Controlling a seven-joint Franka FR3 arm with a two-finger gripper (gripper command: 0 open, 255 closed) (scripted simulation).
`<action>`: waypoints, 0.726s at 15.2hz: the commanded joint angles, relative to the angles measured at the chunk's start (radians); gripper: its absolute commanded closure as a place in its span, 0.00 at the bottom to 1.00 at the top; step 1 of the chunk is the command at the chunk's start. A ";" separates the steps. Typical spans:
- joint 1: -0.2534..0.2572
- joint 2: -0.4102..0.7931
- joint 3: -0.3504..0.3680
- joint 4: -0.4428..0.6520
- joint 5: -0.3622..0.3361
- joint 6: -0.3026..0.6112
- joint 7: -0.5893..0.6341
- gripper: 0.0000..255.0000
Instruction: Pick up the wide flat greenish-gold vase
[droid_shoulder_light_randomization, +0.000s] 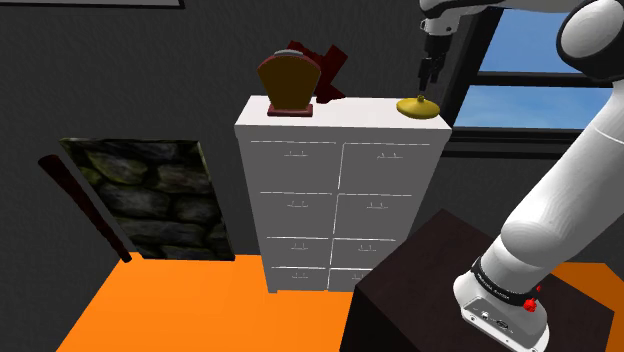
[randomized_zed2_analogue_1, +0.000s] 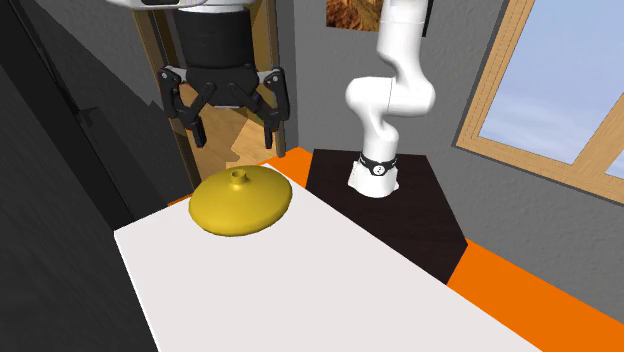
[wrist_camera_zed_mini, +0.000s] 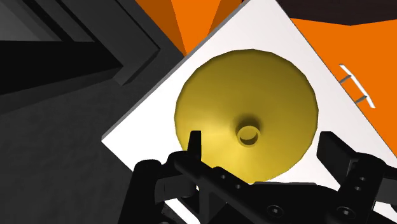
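The pincer (wrist_camera_zed_mini: 261, 142), fingers spread and empty, hides the yellow-gold vase's (wrist_camera_zed_mini: 245, 109) near rim.

Look: vase (randomized_zed2_analogue_1: 240, 200), wide, flat, greenish-gold, with a short narrow open neck at its middle.
Pose: upright.
Place: near a corner of the white drawer chest (droid_shoulder_light_randomization: 350, 113) top.

No legible text, number, brand or sign is showing on any surface. A small pale round mark is sitting on the dark band (randomized_zed2_analogue_1: 377, 163) at the foot of the white arm (randomized_zed2_analogue_1: 392, 95), on the far side of the scene; it is too small to be read.
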 joint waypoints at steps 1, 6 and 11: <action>-0.002 0.011 -0.002 -0.007 0.003 0.019 -0.005 0.00; -0.002 0.010 -0.002 -0.083 0.001 0.094 0.000 0.00; -0.002 0.011 -0.002 -0.082 0.002 0.094 0.000 1.00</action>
